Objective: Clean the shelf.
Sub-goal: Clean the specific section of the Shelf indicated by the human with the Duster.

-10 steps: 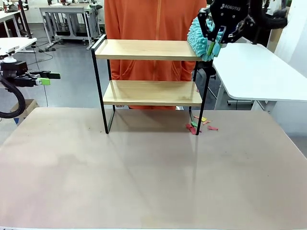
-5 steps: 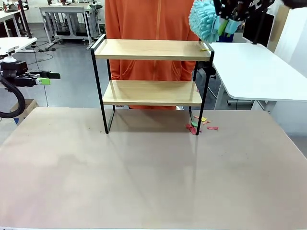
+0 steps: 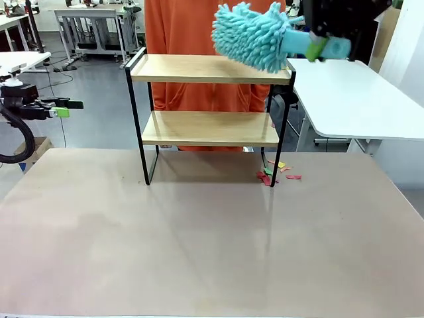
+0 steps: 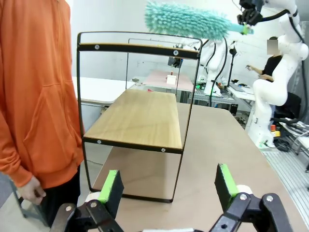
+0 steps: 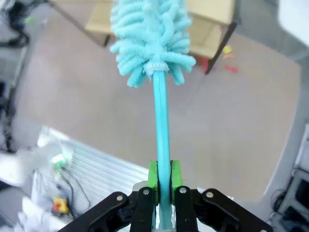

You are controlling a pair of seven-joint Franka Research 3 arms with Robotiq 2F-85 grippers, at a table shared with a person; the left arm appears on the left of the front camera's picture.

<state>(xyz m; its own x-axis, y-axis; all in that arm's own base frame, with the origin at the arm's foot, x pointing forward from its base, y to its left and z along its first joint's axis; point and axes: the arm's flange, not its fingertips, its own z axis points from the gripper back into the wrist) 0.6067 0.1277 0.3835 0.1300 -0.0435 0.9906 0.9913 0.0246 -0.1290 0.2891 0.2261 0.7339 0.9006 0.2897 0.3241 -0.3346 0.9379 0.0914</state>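
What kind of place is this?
Probably a robotics lab or workshop: rows of white workbenches on a grey floor, trailing cables, and the right arm holding a duster over the shelf.

The tan table [image 3: 199, 252] carries the 2-tier shelf [image 3: 209, 128] and coloured scraps [image 3: 267, 179] beside it.

Robotics lab, open-plan. White worktables [image 3: 93, 11] on metal frames beyond the desk's [image 3: 199, 232] far left corner; bare grey floor [image 3: 99, 122] with loose cables [image 3: 61, 65]; cardboard box [image 3: 38, 147] off the left edge.
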